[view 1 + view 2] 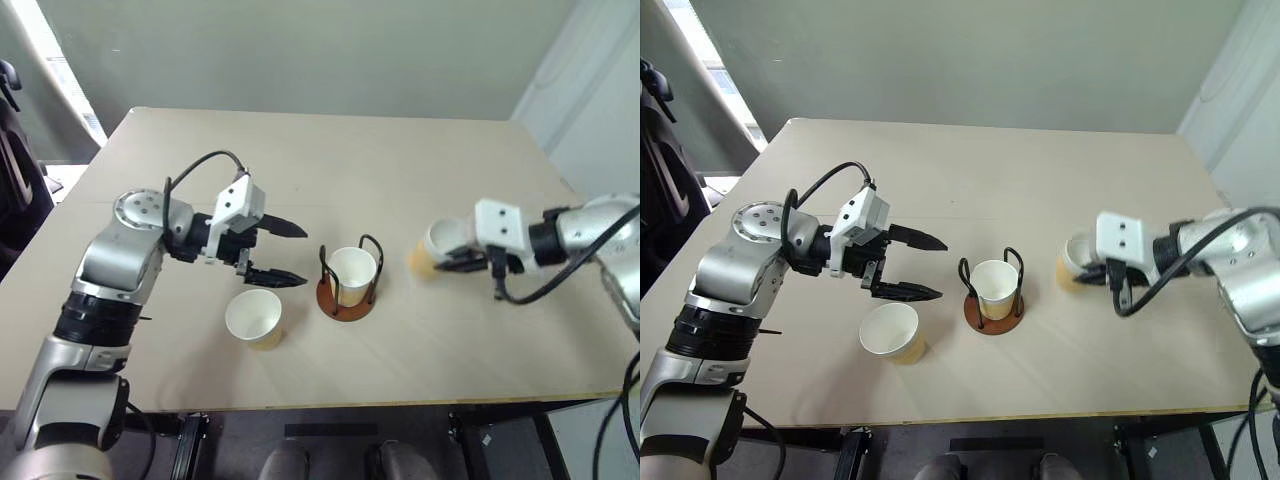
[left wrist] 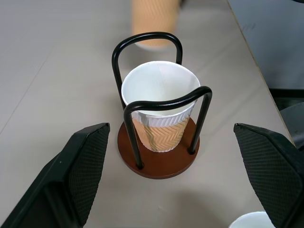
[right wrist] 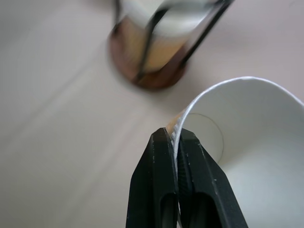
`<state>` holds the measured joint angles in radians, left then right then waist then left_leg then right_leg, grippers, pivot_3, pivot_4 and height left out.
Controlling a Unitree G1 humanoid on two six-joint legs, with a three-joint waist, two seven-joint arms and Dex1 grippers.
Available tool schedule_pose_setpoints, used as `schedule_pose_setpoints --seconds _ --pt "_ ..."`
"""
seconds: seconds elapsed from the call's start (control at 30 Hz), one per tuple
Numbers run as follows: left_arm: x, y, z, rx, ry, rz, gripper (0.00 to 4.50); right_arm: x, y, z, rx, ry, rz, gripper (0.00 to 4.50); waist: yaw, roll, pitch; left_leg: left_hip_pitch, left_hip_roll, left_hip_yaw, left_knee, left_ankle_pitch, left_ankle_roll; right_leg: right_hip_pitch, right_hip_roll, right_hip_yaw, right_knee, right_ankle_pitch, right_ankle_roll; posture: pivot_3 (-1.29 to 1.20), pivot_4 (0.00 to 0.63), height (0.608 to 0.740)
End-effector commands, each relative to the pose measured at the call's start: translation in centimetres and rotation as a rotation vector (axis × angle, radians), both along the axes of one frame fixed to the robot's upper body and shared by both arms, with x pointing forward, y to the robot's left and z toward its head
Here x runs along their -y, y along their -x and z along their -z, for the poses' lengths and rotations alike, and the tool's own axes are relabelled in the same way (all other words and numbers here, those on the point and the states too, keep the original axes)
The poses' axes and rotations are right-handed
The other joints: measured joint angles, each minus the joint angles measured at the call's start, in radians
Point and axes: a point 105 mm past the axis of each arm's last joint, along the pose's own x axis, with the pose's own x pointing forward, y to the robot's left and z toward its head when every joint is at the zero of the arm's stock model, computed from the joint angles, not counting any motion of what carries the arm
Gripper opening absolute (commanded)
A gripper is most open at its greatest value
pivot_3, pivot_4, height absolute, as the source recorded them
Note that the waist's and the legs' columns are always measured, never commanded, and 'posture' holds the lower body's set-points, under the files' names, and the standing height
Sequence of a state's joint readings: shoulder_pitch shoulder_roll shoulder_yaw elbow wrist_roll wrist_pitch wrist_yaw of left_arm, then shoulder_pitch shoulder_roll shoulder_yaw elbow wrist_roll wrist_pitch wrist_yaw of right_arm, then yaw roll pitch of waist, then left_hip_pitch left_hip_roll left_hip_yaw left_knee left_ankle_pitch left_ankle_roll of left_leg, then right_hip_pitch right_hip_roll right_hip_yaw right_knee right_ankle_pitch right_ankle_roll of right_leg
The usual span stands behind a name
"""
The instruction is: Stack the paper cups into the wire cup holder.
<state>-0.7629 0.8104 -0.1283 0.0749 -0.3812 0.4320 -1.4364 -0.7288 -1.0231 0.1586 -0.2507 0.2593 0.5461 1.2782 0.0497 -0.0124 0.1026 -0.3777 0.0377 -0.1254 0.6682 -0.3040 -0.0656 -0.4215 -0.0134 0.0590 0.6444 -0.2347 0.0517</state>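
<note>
The wire cup holder (image 1: pixel 343 305) stands mid-table with one paper cup (image 1: pixel 352 271) upright inside its black loops (image 2: pixel 142 102). A second paper cup (image 1: pixel 254 318) stands upright on the table to the holder's front left. My left gripper (image 1: pixel 304 255) hovers open just left of the holder, its fingers (image 2: pixel 80 175) spread wide and pointing at it. To the holder's right, my right gripper (image 3: pixel 175 140) is shut on the rim of a third paper cup (image 1: pixel 432 248), pinching the wall between its pads. That cup is tilted and raised off the table.
The tan table (image 1: pixel 330 170) ends at a front edge close in front of the standing cup and at a right edge near my right arm. A dark chair (image 1: pixel 15 170) stands off the table's left side. The far half of the table is bare.
</note>
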Motion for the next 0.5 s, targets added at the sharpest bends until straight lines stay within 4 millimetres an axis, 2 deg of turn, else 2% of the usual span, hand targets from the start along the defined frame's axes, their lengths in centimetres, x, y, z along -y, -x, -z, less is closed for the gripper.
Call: schedule_pose_setpoints --seconds 0.03,0.33,0.5 --pt "0.1 -0.1 -1.0 0.055 -0.007 0.013 4.50 -0.1 -0.2 -2.9 0.116 -0.021 -0.012 0.04 0.003 0.000 0.000 0.000 0.000 -0.001 0.000 0.000 0.000 0.000 0.000 0.000 0.000 0.000 0.000 0.00 0.150 0.740" --pt "0.4 -0.3 -1.0 0.058 -0.011 0.025 4.50 -4.3 0.8 -7.0 0.145 -0.210 -0.134 0.04 -0.001 0.000 0.000 0.000 0.000 -0.001 0.000 0.000 0.000 0.000 0.000 0.000 0.000 0.000 0.000 0.00 0.150 0.740" --pt "0.6 -0.4 -0.9 0.056 -0.014 0.030 4.50 -6.6 1.6 -7.4 0.114 -0.256 -0.210 0.04 0.000 0.000 0.000 -0.001 0.000 -0.002 0.000 0.000 0.000 0.000 0.000 -0.001 -0.001 0.000 0.000 0.00 0.150 0.740"
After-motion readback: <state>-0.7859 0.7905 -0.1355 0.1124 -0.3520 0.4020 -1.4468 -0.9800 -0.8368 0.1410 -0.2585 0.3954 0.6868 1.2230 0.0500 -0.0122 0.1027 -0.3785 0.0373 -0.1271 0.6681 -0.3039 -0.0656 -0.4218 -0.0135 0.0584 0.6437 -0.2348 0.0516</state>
